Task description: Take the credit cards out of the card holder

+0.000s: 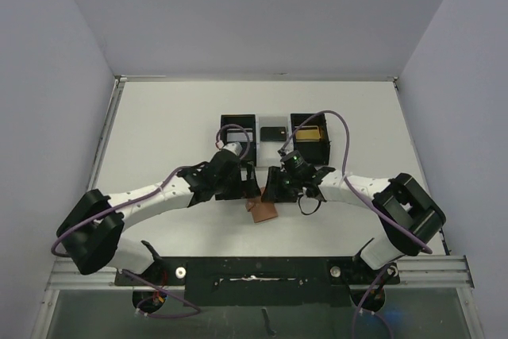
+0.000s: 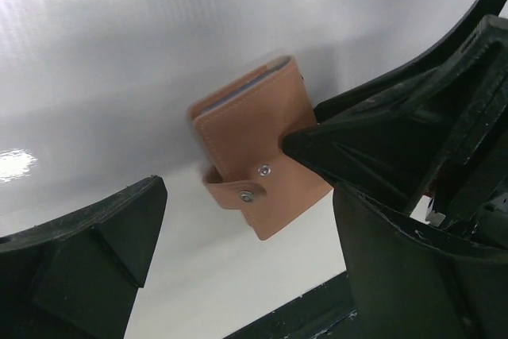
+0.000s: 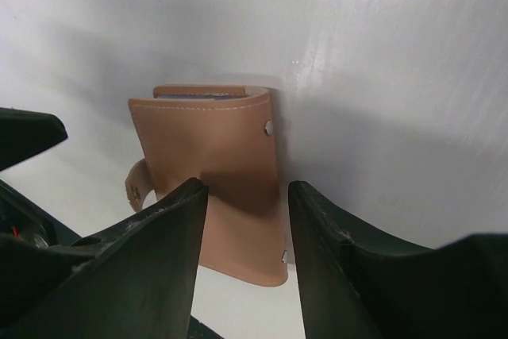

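The card holder (image 1: 263, 212), a tan leather wallet, lies folded on the white table between the two arms. In the left wrist view the card holder (image 2: 250, 152) shows its snap tab, and my left gripper (image 2: 246, 275) stands wide open just short of it, holding nothing. A black finger of the right gripper touches its right edge there. My right gripper (image 3: 242, 244) hovers over the card holder (image 3: 214, 164), jaws apart and not closed on it. A black credit card (image 1: 274, 131) and a gold credit card (image 1: 309, 132) lie in the tray. A pale edge shows inside the fold; I cannot tell what it is.
A black three-compartment tray (image 1: 238, 126) with a white middle stands behind the grippers. Purple cables loop over both arms. The black mounting rail (image 1: 254, 269) runs along the near table edge, and grey walls close in both sides.
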Motion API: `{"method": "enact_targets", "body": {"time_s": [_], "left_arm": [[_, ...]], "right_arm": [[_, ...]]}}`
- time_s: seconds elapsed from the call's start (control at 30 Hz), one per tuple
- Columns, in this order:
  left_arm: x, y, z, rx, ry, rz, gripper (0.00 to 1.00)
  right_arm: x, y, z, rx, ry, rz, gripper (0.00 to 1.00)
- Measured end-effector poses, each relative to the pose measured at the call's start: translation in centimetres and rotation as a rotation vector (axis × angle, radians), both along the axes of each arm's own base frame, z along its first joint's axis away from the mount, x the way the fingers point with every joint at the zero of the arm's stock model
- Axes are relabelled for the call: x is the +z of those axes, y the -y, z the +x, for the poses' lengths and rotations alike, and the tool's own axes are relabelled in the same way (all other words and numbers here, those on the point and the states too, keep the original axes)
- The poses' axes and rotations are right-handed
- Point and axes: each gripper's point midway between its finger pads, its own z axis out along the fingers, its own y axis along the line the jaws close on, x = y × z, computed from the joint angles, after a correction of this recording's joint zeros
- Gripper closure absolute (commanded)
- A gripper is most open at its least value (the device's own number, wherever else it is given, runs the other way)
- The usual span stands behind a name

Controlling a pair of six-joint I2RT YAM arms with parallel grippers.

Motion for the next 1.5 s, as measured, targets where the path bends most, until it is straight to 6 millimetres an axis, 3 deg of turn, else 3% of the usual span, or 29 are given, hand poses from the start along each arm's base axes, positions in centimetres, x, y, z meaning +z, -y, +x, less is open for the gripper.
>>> {"method": "enact_targets", "body": {"time_s": [0.13, 0.47, 0.77, 0.97, 1.23, 1.3, 1.5], "left_arm": [[-1.3, 1.4, -0.9, -0.046, -0.041, 0.055, 0.16], [-4.3, -0.1, -1.8, -0.033, -0.122, 0.171, 0.38], [-4.7, -0.7, -2.2, -0.028, -0.14, 0.2, 0.52], [-4.5, -0.6, -2.2, -0.011, -0.142, 0.185, 0.68], [-4.7, -0.4, -2.2, 0.014, -0.148, 0.161, 0.69], [-4.8, -0.4, -2.2, 0.023, -0.151, 0.155, 0.63], [-5.5, -1.3, -2.7, 0.066, -0.172, 0.13, 0.62]], "right_arm": [[-0.6, 0.1, -0.3, -0.024, -0.023, 0.029, 0.55], [-0.5, 0.2, 0.5, -0.073, -0.037, 0.109, 0.56], [-0.5, 0.3, 0.6, -0.077, -0.039, 0.116, 0.56], [-0.5, 0.2, 0.5, -0.074, -0.042, 0.119, 0.56], [-0.5, 0.1, 0.4, -0.069, -0.047, 0.122, 0.57], [-0.5, 0.1, 0.4, -0.067, -0.048, 0.126, 0.57], [-0.5, 0.1, 0.4, -0.066, -0.047, 0.126, 0.57]]}}
